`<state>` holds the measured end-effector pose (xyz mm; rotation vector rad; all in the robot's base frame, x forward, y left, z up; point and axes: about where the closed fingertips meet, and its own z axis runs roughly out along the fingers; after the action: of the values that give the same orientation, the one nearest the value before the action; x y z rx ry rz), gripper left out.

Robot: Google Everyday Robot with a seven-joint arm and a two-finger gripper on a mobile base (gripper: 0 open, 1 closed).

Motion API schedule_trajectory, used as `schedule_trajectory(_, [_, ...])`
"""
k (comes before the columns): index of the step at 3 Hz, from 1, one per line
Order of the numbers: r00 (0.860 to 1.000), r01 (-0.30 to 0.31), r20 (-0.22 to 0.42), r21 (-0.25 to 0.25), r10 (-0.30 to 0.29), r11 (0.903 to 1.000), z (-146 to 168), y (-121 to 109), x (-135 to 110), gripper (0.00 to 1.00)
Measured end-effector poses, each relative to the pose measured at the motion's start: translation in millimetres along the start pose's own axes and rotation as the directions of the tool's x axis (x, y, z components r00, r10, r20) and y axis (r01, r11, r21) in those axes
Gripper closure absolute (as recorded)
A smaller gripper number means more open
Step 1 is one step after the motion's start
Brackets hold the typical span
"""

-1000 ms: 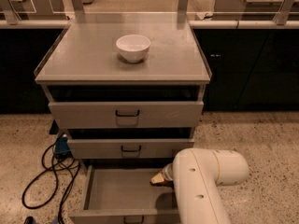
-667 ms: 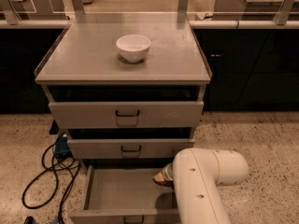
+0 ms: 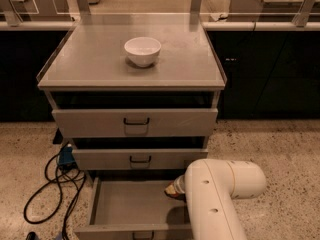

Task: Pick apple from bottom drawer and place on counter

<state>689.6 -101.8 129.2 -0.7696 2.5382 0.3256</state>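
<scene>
Speckled terrazzo floor (image 3: pixel 280 154) (black cables (image 3: pixel 60 176) coiled at 8 o'clock); dark cabinet fronts (image 3: pixel 270 79) at 3 and 9; glass-panelled pale ledge (image 3: pixel 260 26) at 12. The gripper (image 3: pixel 175 190) sits near 6.

text: none readable | labels/brands/numbers: none readable | pincer (image 3: pixel 173 190): over bottom drawer (image 3: pixel 125 204), right side

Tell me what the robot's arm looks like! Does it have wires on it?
The arm is creamy white, smooth and fat, like a bent tube with rounded ends. It has two tiny dark dots on its shell. No wires show on it. Its gripper peeks out as a small tan-and-dark tip over the right side of the open bottom drawer.
</scene>
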Motion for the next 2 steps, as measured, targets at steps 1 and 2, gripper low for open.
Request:
schedule_trajectory(1, [1.0, 0.018, 0.003, -0.004, -0.018, 0.9998, -5.6, 4.7, 5.9, 1.0])
schedule_trajectory(2, [0.994, 0.085, 0.063, 0.034, -0.087, 0.9958, -43.0, 5.0, 8.6, 1.0])
